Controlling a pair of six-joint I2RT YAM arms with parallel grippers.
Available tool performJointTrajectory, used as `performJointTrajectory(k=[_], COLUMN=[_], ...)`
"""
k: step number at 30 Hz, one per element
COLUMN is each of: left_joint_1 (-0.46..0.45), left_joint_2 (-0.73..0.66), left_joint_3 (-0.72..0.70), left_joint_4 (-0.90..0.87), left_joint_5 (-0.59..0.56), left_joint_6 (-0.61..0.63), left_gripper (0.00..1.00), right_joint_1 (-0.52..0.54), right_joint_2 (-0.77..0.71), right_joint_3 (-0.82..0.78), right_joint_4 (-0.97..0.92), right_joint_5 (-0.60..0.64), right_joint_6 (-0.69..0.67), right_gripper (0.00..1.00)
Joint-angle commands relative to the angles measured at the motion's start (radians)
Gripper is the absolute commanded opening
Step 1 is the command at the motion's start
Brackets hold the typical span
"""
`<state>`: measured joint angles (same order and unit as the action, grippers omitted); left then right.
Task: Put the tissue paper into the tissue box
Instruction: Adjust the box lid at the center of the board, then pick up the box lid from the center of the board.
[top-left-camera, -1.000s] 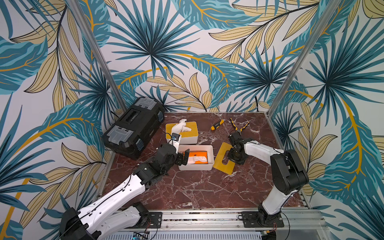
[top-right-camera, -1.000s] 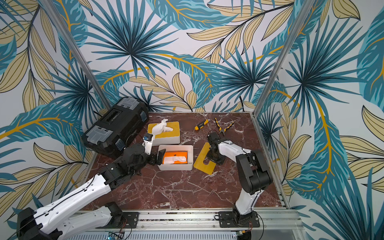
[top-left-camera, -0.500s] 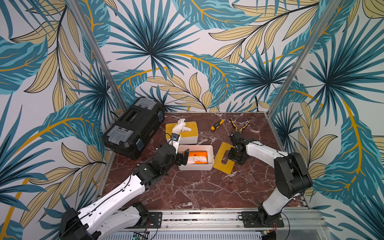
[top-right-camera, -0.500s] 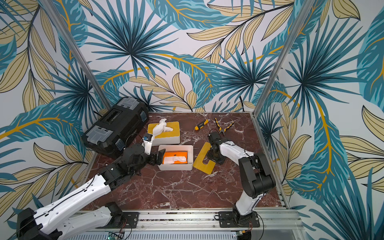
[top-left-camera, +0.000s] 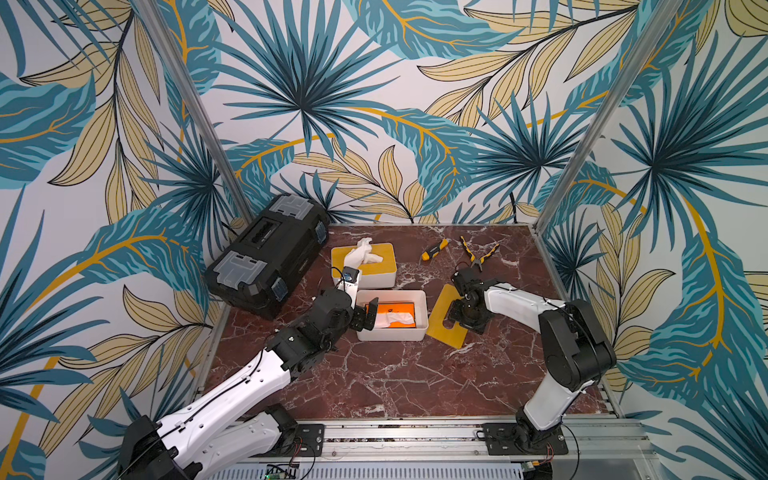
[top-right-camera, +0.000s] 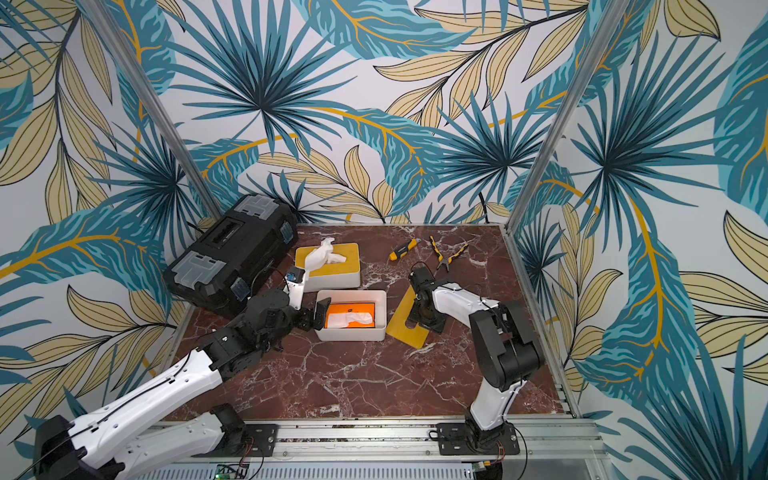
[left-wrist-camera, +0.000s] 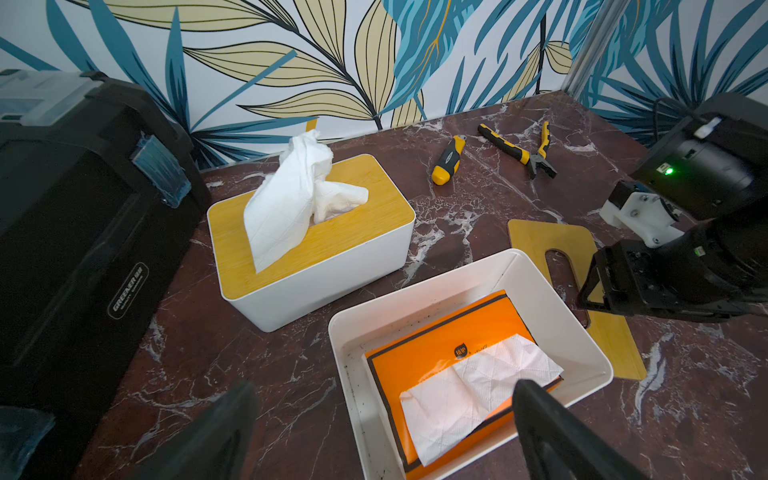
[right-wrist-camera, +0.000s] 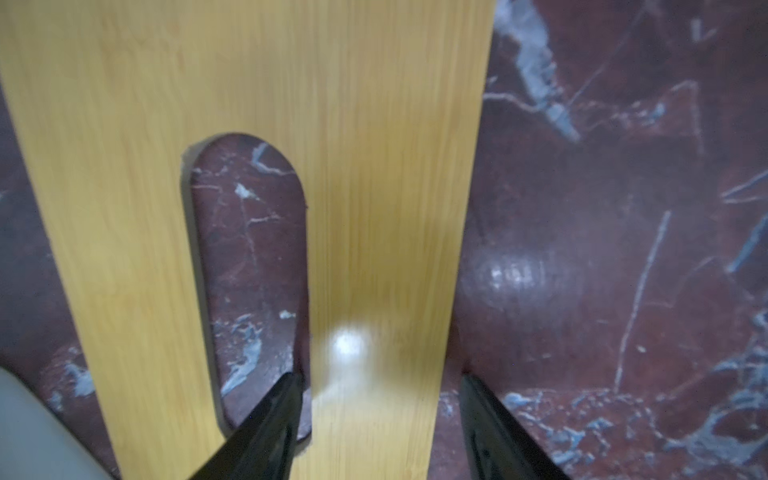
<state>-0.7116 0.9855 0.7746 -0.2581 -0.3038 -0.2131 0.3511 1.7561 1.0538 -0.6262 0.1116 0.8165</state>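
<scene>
Tissue paper (top-left-camera: 392, 312): orange pack, inside open white tissue box (top-left-camera: 390, 335), frame centre.
Left gripper (top-left-camera: 366, 316): spread wide, at box's left end.
Right gripper (right-wrist-camera: 380, 382): jaws parted astride bamboo lid (top-left-camera: 441, 325), right of box.

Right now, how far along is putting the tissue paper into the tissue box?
Done: the orange tissue pack lies inside the open white box. In hand: the right gripper has its jaws open astride one side of the slotted bamboo lid. Left: probably refitting that loose lid.
</scene>
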Motion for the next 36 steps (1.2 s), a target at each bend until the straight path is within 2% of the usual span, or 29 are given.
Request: performJointTrajectory(k=[1,8,14,20,36], left_joint_1=[0.006,0.009,0.012,0.014,0.015], left_joint_2=[-0.011,-0.027,-0.041,-0.042,-0.035], left_joint_3=[-0.026,-0.04,-0.054,-0.055,-0.057], left_joint_4=[0.022,0.029,0.037,0.035,0.043], left_joint_5=[-0.012,-0.014,-0.018,-0.015,-0.011], left_joint_6=[0.01,0.018,0.017,0.014,0.004], left_gripper=[1.0,1.0,1.0,1.0,1.0], right_joint_1=[0.028,0.056,0.057,0.058,0.057], right_joint_2=[0.04,0.078,0.078,0.027,-0.146], right_joint_3=[0.005,-0.018,-0.047,-0.059,-0.046], right_joint_4=[-0.017,-0.02,0.011,0.014,-0.032], right_joint_5=[0.02,0.049,0.043,0.058,0.075], right_joint_6=[0.038,0.089,0.112,0.113,0.091], right_gripper=[0.62,0.56,0.42,0.32,0.28])
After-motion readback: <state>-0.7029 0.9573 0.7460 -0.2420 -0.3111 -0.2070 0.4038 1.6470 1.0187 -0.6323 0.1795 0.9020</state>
